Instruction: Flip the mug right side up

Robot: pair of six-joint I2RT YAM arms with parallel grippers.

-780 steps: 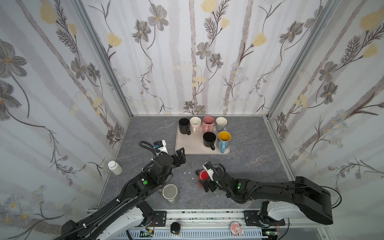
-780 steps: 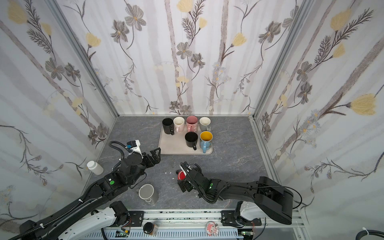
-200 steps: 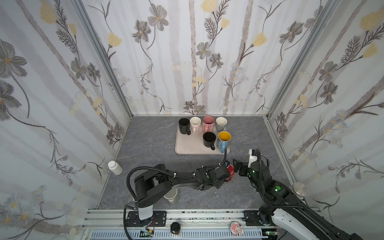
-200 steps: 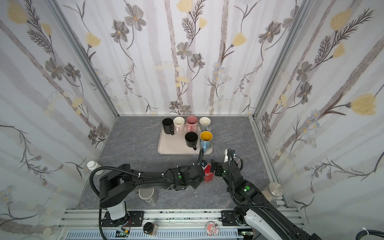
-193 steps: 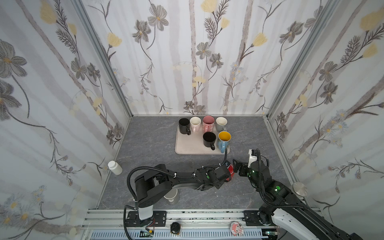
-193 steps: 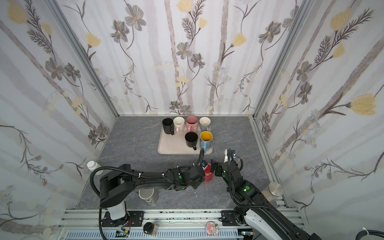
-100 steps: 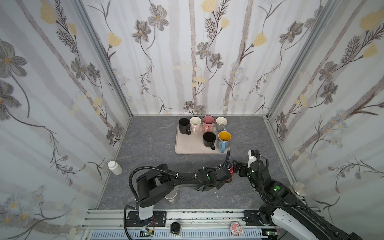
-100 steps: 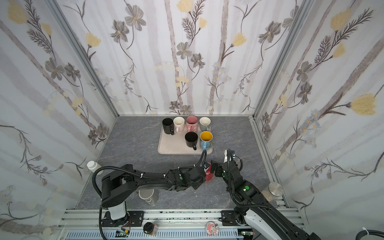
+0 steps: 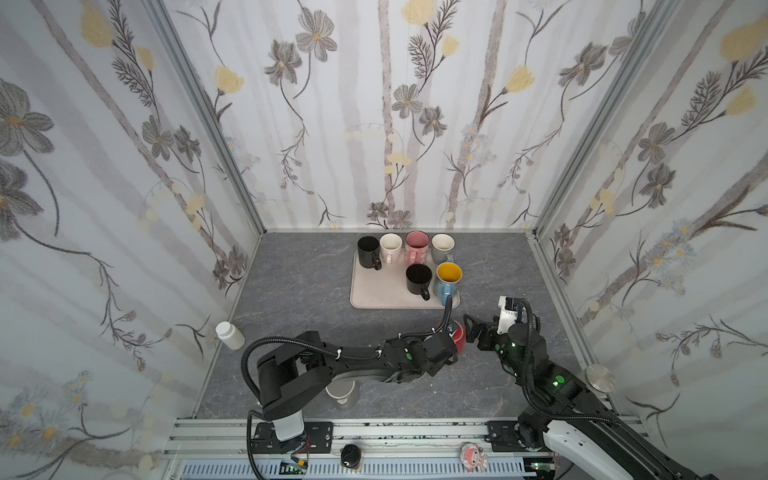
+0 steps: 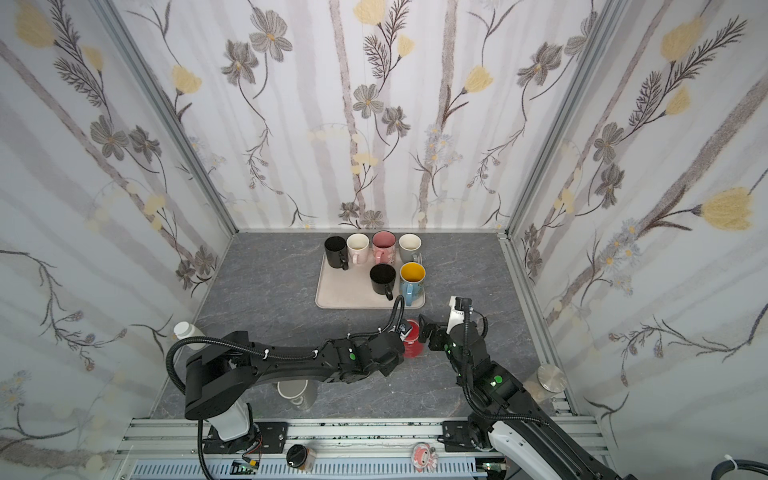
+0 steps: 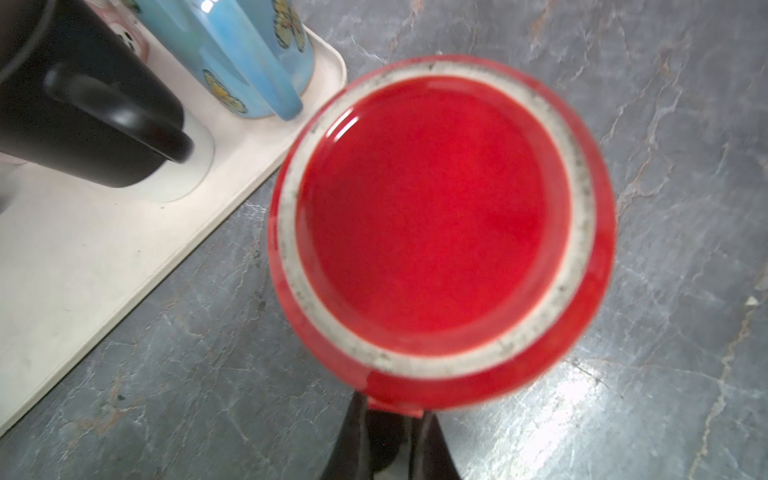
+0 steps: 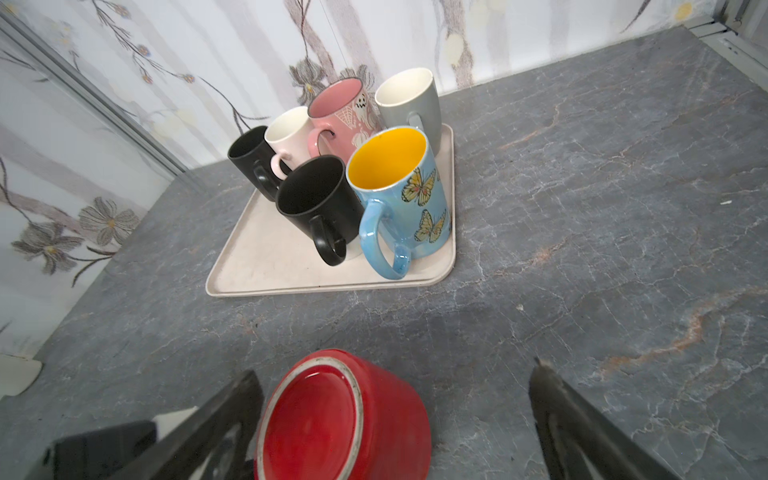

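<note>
Being pinched by its handle in the closed left gripper (image 11: pixel 392 411), the red mug (image 12: pixel 332 424) is held tilted near the front right corner of the tray (image 12: pixel 257 266). The right gripper (image 12: pixel 394 374) is spread wide beside it

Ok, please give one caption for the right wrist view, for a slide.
Red mug, base toward the camera, seen between the open jaws of the right gripper; tray of upright mugs behind.

Bright, even light in both top views, edges bowing; close up, the glossy red ceramic mug (image 11: pixel 440 224) blurs, glare patches the grey marbled counter (image 11: pixel 582 390).
</note>
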